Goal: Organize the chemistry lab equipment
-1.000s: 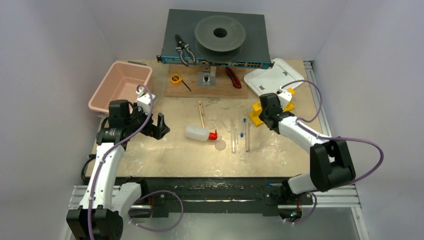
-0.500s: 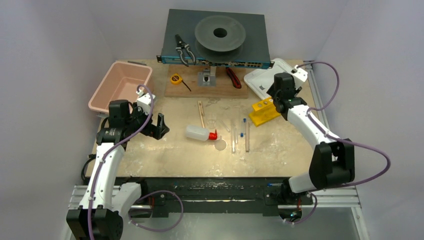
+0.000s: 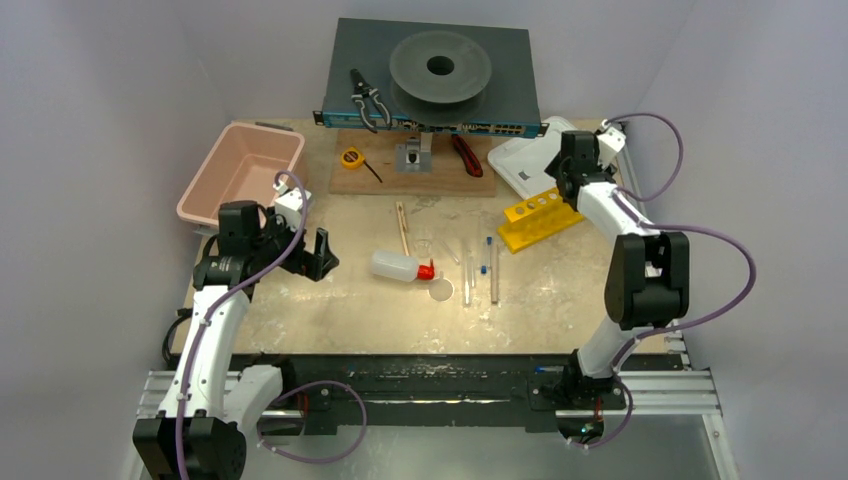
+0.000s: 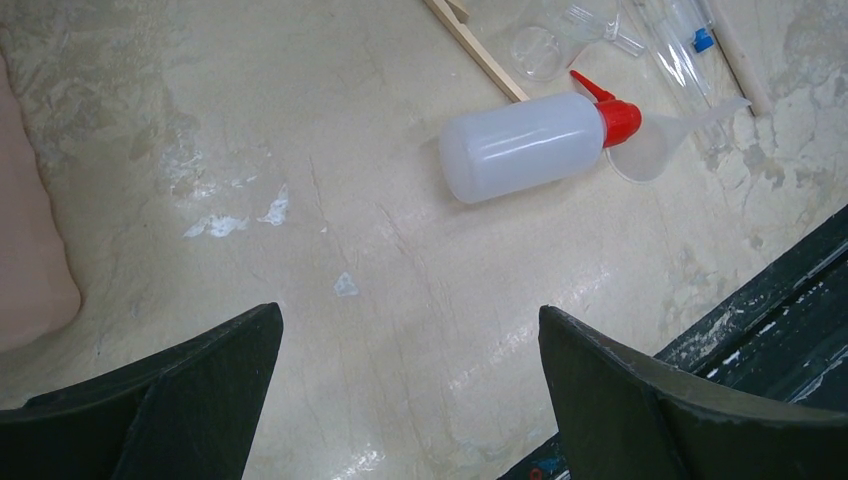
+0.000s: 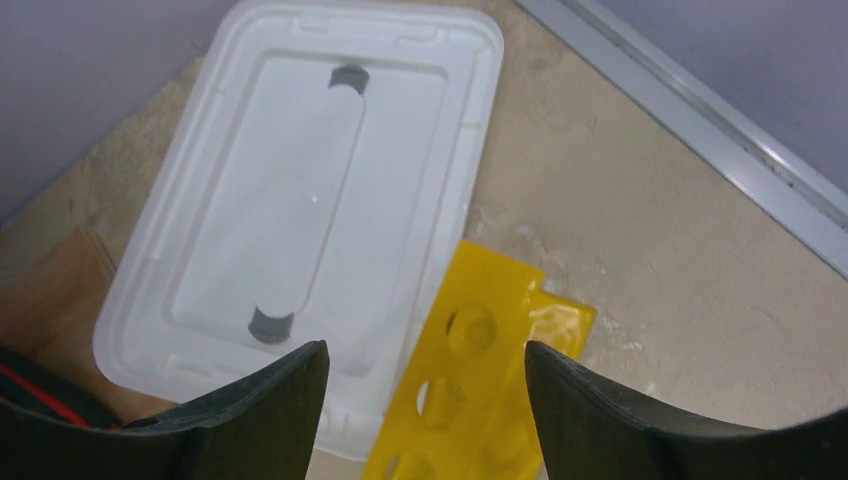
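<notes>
Nothing legible anywhere. Plain, unmarked surfaces on the squeeze bottle (image 4: 520,145), the yellow rack (image 5: 470,400) and the white tray (image 5: 300,200). Too small and blurred to read: the face of the yellow tape measure (image 3: 351,157) and the front strip of the dark box (image 3: 430,125) at the far edge of the worktop (image 3: 300,300).

The beige table (image 3: 330,300) carries a pink tub (image 3: 240,172) at its far left corner, a wooden board (image 3: 380,183) along the far edge, and a white tray (image 3: 525,158) toward the far right corner, with a yellow rack (image 3: 540,218) just beside it. In the middle lie a squeeze bottle (image 3: 397,266), two wooden sticks (image 3: 402,228), clear tubes (image 3: 468,272) and a small funnel (image 4: 650,150).
</notes>
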Tool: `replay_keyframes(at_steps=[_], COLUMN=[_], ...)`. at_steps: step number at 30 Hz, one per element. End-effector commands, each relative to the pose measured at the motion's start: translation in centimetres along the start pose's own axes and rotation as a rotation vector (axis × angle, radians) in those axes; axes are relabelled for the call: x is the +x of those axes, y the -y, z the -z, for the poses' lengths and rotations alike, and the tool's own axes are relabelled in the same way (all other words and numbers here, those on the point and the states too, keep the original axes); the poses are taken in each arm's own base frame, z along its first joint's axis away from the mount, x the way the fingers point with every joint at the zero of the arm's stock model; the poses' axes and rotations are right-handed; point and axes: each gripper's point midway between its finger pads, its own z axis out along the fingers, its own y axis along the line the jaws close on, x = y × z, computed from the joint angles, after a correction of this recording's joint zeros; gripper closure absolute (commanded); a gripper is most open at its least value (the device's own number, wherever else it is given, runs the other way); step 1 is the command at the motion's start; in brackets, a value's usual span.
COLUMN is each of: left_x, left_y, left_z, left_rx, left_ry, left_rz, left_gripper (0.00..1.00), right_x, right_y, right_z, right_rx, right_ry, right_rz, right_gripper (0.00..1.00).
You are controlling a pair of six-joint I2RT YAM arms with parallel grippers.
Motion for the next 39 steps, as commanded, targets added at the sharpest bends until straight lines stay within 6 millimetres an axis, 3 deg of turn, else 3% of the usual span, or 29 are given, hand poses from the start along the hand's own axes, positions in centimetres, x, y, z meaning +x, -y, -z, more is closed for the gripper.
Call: replay_keyframes(at_steps=[1, 4, 8, 10, 16, 20, 25, 31, 39], left_x=[-0.7, -0.7, -0.7, -0.6, -0.4, -0.6, -1.0, -1.3, -1.1], left_y=[0.3, 0.8, 0.5, 0.4, 0.1, -0.3, 0.0, -0.1, -0.7], left_z=[0.2, 0.1, 0.1, 0.0, 0.1, 0.4, 0.8, 1.3, 1.9], left_rx=[0.024, 0.050, 0.038, 0.035, 0.018, -0.008, -0.005, -0.030, -0.072], left_ry=[0.024, 0.024, 0.024, 0.017, 0.002, 0.001, 0.008, 0.023, 0.017], left_rz=[-0.013, -0.010, -0.019, -0.018, -0.034, -0.051, -0.059, -0.068, -0.102], left_gripper=[0.00, 0.00, 0.00, 0.00, 0.00, 0.00, 0.00, 0.00, 0.00], right_x=[-5.2, -6.7, -7.0, -6.8, -4.8, -3.5, -2.7, -1.7, 2.0], right_y=[-1.3, -2.0, -3.1, -3.3, -3.4, -3.3, -1.2, 2.6, 7.1], right_z=[0.2, -0.2, -2.2, -3.2, -6.1, -6.9, -6.1, -3.2, 0.2], right_rx=[0.024, 0.015, 0.011, 0.015, 0.026, 0.047, 0.112, 0.205, 0.270], right_ry=[0.125, 0.164, 0.154, 0.141, 0.056, 0.006, 0.002, 0.010, -0.025], right_rz=[-0.062, -0.072, -0.077, -0.086, -0.105, -0.090, -0.070, -0.101, -0.142], right_gripper=[0.30, 0.40, 0.69, 0.75, 0.75, 0.72, 0.72, 0.73, 0.73])
